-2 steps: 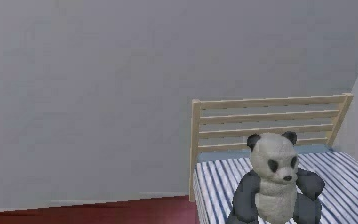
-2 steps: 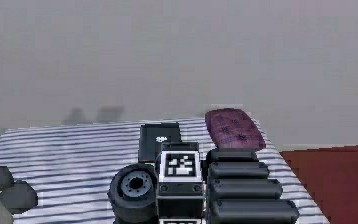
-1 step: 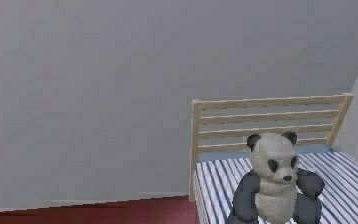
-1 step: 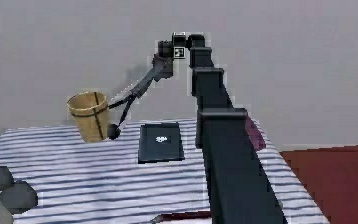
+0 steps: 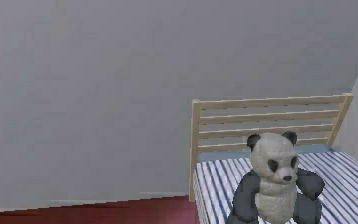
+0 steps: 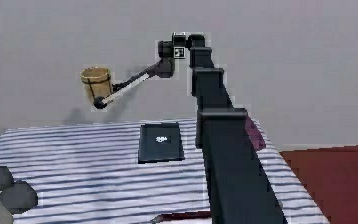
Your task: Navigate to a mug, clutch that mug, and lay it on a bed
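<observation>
The hand (image 6: 105,100) is at the far end of the dark square-section arm (image 6: 222,130), and a tan, round-bodied mug (image 6: 95,82) hangs at its fingers. The mug is clear of the covers, with only grey wall behind it, so I take it as held. How the fingers themselves are set I cannot tell from these views.

Below the mug lies the bed with the blue-and-white striped cover (image 6: 77,160). By my reading the fetching is done and the laying-down is the step in hand. The next move calls for lowering the arm until the mug's base meets the cover, and only then letting go. The bedding looks soft, so a release from height could tip or roll the mug.

The mug seems roughly upright. I cannot make out whether anything is inside it.

A dark, flat rectangular slab (image 6: 159,142) lies on the cover near the arm, and I would set the mug down apart from it. Ahead, a grey-and-white plush panda (image 5: 277,180) sits on the stripes before the pale slatted wooden headboard (image 5: 267,115).
</observation>
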